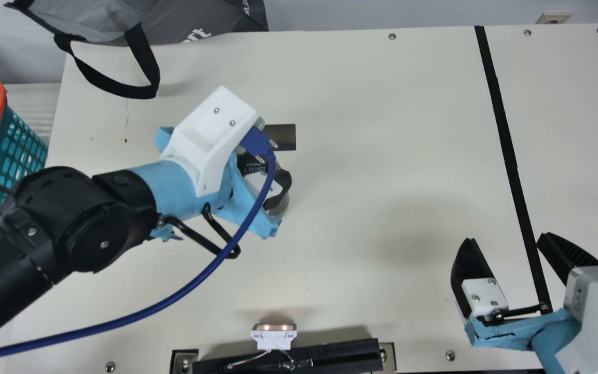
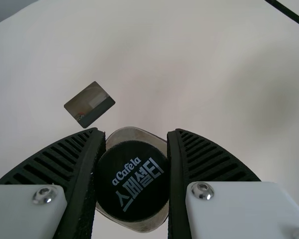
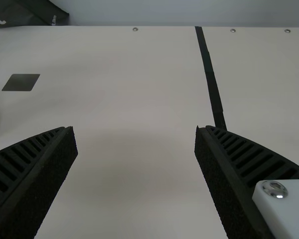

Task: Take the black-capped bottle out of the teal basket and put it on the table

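Over the left-centre of the table point(image 1: 361, 156) is my left gripper point(image 1: 282, 182) in the main view, with a sliver of the bottle point(image 1: 279, 208) showing beside its finger. In the left wrist view, the bottle's round black cap point(image 2: 133, 180) is held between both fingers of my left gripper point(image 2: 135, 131), seen from above. Whether the bottle's base touches the table is hidden. The teal basket point(image 1: 16, 150) is at the main view's left edge, behind my left arm. My right gripper point(image 1: 505, 239) stands open and empty at the lower right; its spread fingers frame bare table in the right wrist view point(image 3: 134, 128).
A dark flat rectangle point(image 1: 286, 137) lies on the table just beyond the bottle. At the back left, a grey bag point(image 1: 195, 21) hangs its black strap over the table. Black tape point(image 1: 506, 145) crosses the right side, and a black bar point(image 1: 330, 356) lines the front edge.
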You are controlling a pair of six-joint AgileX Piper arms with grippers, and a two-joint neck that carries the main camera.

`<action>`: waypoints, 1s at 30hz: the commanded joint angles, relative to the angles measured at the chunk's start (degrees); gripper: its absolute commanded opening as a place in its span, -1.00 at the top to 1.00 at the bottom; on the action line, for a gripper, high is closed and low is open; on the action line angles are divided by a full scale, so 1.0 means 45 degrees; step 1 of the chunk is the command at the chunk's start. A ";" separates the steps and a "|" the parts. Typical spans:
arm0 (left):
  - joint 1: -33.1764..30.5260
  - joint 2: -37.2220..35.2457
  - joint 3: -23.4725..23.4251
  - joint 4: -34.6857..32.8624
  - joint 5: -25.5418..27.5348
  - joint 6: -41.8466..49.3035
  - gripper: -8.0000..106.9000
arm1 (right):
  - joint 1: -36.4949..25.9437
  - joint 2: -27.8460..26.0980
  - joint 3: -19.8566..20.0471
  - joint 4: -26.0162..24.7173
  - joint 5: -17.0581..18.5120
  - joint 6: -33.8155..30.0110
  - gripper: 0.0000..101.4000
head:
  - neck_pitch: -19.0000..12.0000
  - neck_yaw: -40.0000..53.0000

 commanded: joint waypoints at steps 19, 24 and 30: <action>0.0245 -0.0138 0.0106 -0.0501 -0.0046 0.0714 -1.00 | 0.0000 0.0000 0.0000 0.0012 0.0000 0.0000 -0.79 | -0.0047 0.0105; 0.0334 -0.0233 0.0137 -0.0435 -0.0068 0.0668 -1.00 | 0.0000 0.0000 0.0000 0.0012 -0.0015 0.0000 -0.79 | -0.0047 0.0105; 0.0560 -0.0463 0.0225 -0.0066 -0.0181 0.0311 -1.00 | 0.0000 0.0000 0.0000 0.0012 -0.0015 0.0000 -0.79 | -0.0047 0.0105</action>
